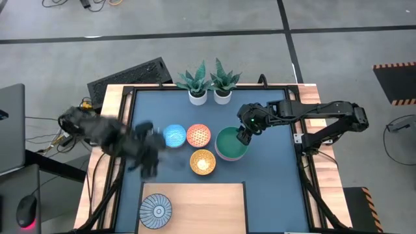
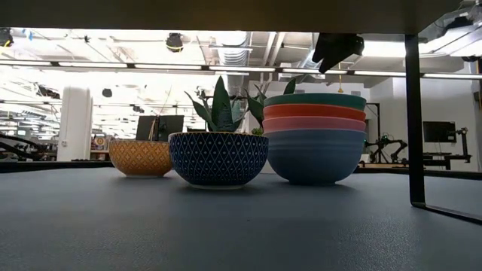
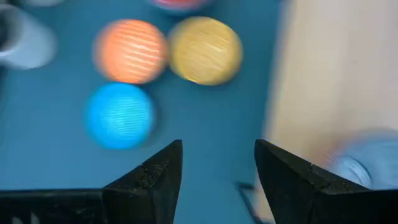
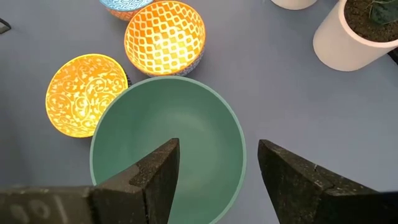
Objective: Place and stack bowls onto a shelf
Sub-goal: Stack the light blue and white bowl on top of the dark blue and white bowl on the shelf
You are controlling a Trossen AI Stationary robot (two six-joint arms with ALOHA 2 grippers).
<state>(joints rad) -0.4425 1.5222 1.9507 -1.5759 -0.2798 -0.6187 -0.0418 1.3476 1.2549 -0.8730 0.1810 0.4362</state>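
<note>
Stack (image 1: 231, 143) of big bowls sits on counter, green on top. Right claw (image 1: 245, 136) hangs open over its rim; left claw (image 3: 217, 171), also open, near blue bowl (image 1: 174, 135). Pinch rim w/ one finger inside, lift straight.

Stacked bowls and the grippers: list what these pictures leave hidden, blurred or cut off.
- Pink, red and light blue bowls: in the high view the green bowl mostly covers them; only the low view shows them clearly.
- Left gripper: motion-blurred in the high view.
- Blue-and-white bowl on the board: blurred and cut by the left wrist picture's edge.
- Right gripper: in the low view only a dark part shows overhead.
</note>
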